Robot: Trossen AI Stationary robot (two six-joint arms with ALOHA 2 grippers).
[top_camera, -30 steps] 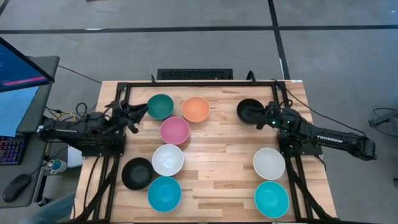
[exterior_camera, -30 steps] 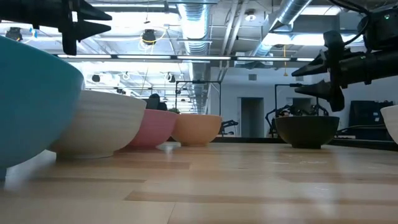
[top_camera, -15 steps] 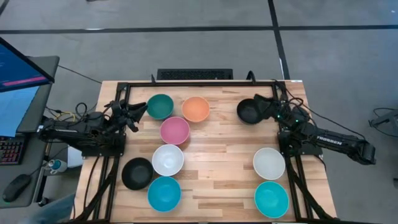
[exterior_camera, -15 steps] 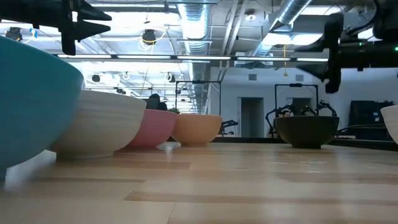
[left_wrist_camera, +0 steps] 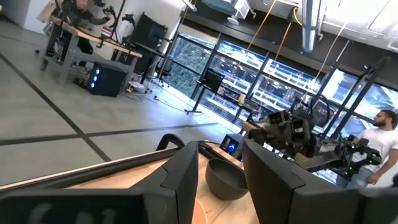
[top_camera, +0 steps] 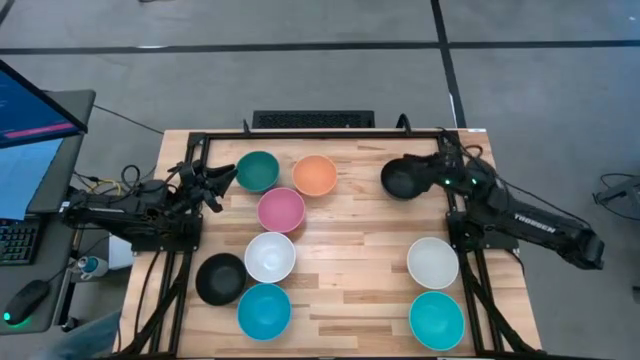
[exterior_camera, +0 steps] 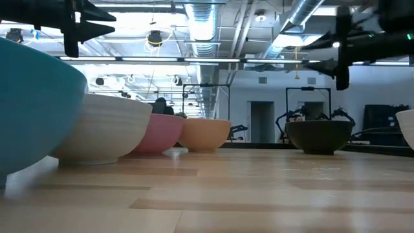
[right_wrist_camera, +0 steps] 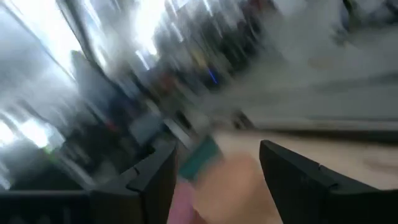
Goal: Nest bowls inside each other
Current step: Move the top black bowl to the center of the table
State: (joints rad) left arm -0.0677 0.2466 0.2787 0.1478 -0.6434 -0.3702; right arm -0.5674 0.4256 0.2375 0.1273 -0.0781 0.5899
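Altogether nine bowls (top_camera: pixel 283 209) sit unnested; both arms' jaws are spread, holding nothing.

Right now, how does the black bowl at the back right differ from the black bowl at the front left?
The back black bowl has the right hand open well above it; the front black bowl has no hand near. The back one stands alone; the front one sits close beside a turquoise bowl. Both are empty and upright.

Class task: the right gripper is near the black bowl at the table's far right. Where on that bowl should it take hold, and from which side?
Grip the rim of the black bowl, one finger inside and one outside, coming down from above on the side facing the right gripper. The bowl stands upright and open, apart from the orange bowl, so its thin wall is probably the easiest part to pinch. The fingers are open.
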